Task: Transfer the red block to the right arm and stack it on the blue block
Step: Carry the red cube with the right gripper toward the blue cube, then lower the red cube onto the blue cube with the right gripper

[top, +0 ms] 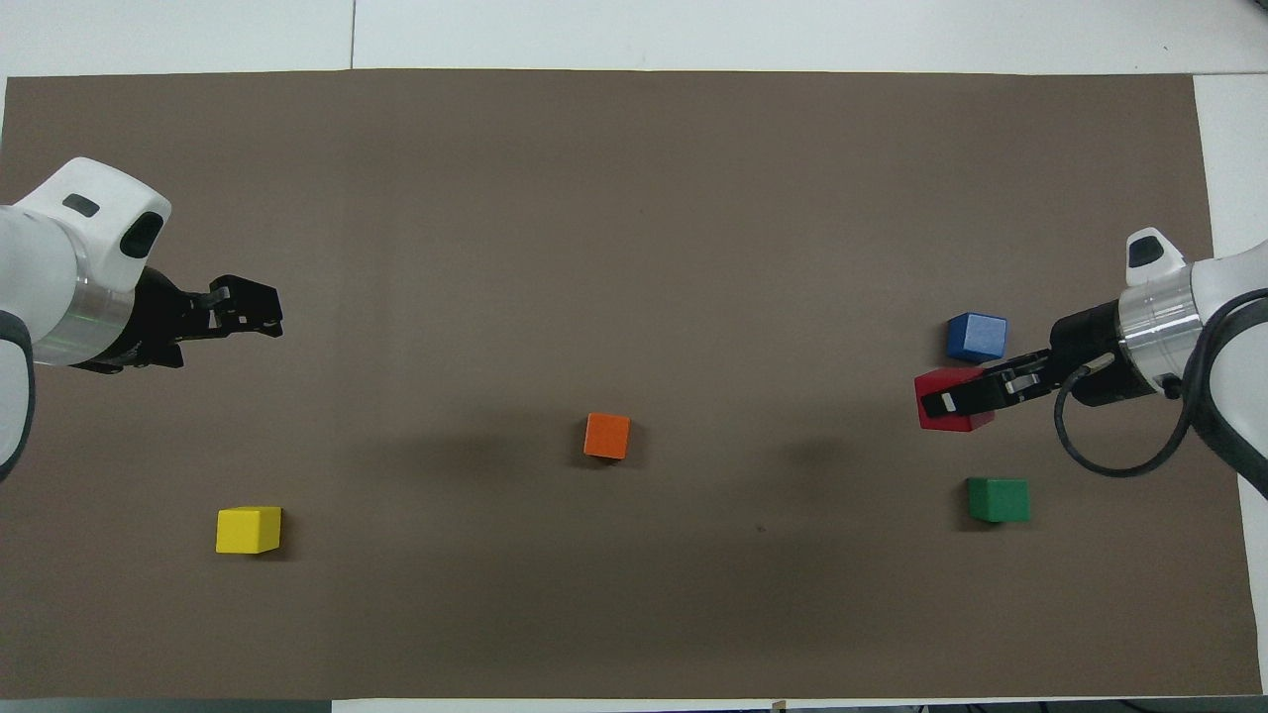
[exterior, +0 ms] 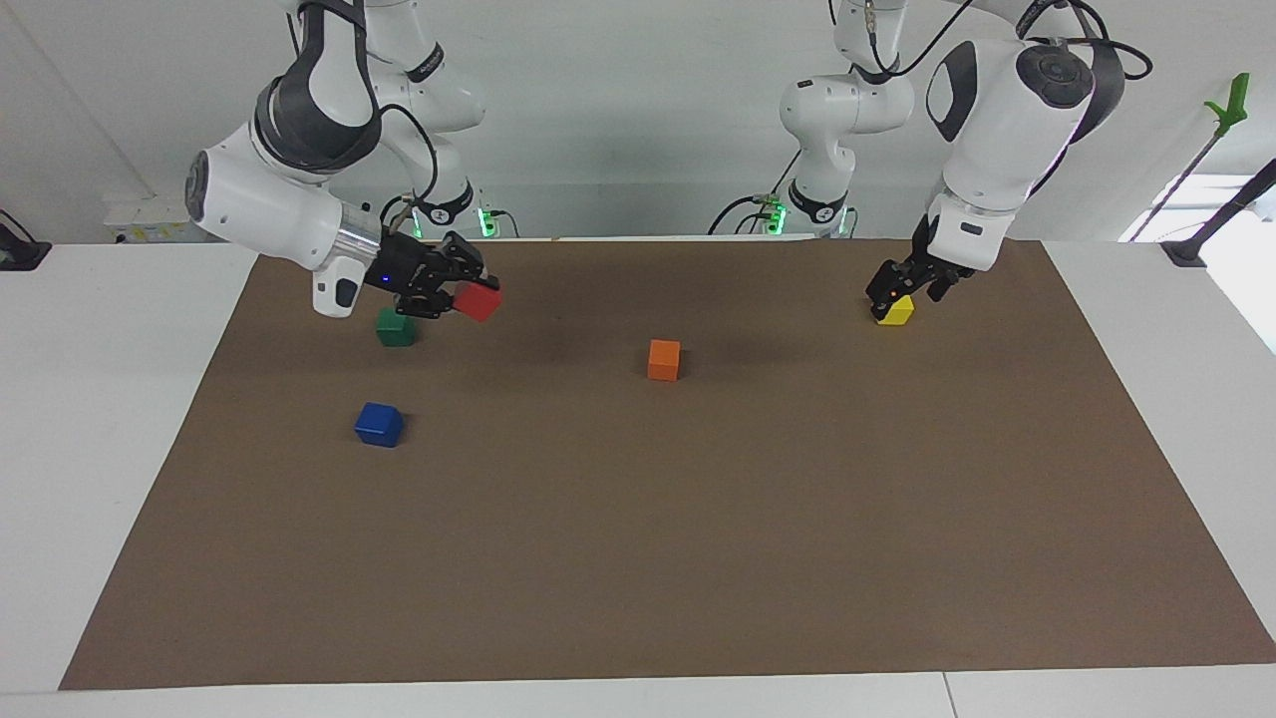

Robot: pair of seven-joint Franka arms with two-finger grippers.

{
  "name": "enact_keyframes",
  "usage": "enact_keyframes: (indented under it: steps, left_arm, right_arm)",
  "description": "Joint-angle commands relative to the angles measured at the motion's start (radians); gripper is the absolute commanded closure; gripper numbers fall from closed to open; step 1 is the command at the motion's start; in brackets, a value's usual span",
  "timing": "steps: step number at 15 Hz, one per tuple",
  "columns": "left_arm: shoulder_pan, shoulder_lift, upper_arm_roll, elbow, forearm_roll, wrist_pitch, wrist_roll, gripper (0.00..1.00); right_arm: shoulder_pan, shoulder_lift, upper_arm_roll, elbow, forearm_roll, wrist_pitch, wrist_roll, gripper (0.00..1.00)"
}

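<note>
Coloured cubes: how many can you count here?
5: red block held above the mat; blue block, green cube, orange cube and yellow cube on it.
</note>
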Motion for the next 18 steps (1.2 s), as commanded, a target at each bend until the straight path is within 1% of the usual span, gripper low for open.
enact_keyframes:
  steps: [1,3,4,8,9,10,12,14,15,16,18]
  left_arm:
    - [-0.033,0.027,0.034,0.028,0.011,-0.002,0.023,0.00]
    - [-0.065,0.068,0.044,0.100,0.019,-0.069,0.070,0.00]
    - [-0.068,0.070,0.042,0.111,0.022,-0.089,0.095,0.00]
    - [-0.068,0.056,0.042,0.100,0.019,-0.092,0.098,0.00]
    - [-0.070,0.056,0.042,0.100,0.019,-0.095,0.098,0.00]
    - [-0.070,0.056,0.042,0.100,0.019,-0.095,0.098,0.00]
    - [-0.068,0.064,0.044,0.107,0.017,-0.071,0.101,0.00]
    - [-0.068,0.065,0.042,0.110,0.019,-0.081,0.103,0.00]
    - [-0.068,0.068,0.042,0.113,0.025,-0.085,0.115,0.00]
    - [-0.068,0.073,0.042,0.129,0.024,-0.091,0.136,0.00]
    - [-0.068,0.085,0.044,0.151,0.019,-0.098,0.138,0.00]
  right_arm:
    - [-0.011,0.020,0.011,0.033,-0.164,0.033,0.090,1.00]
    - [-0.011,0.024,0.011,0.033,-0.247,0.071,0.150,1.00]
    - [-0.011,0.027,0.011,0.033,-0.283,0.096,0.168,1.00]
    - [-0.008,0.092,0.012,0.053,-0.424,0.200,0.326,1.00]
    - [-0.011,0.116,0.012,0.059,-0.427,0.206,0.369,1.00]
    - [-0.015,0.139,0.011,0.073,-0.427,0.206,0.400,1.00]
    - [-0.032,0.193,0.012,0.114,-0.429,0.186,0.405,1.00]
    - [-0.029,0.231,0.011,0.165,-0.438,0.133,0.402,1.00]
    - [-0.029,0.256,0.012,0.206,-0.458,0.087,0.393,1.00]
    - [-0.026,0.276,0.012,0.236,-0.469,0.059,0.382,1.00]
    - [-0.018,0.290,0.012,0.257,-0.470,0.064,0.374,1.00]
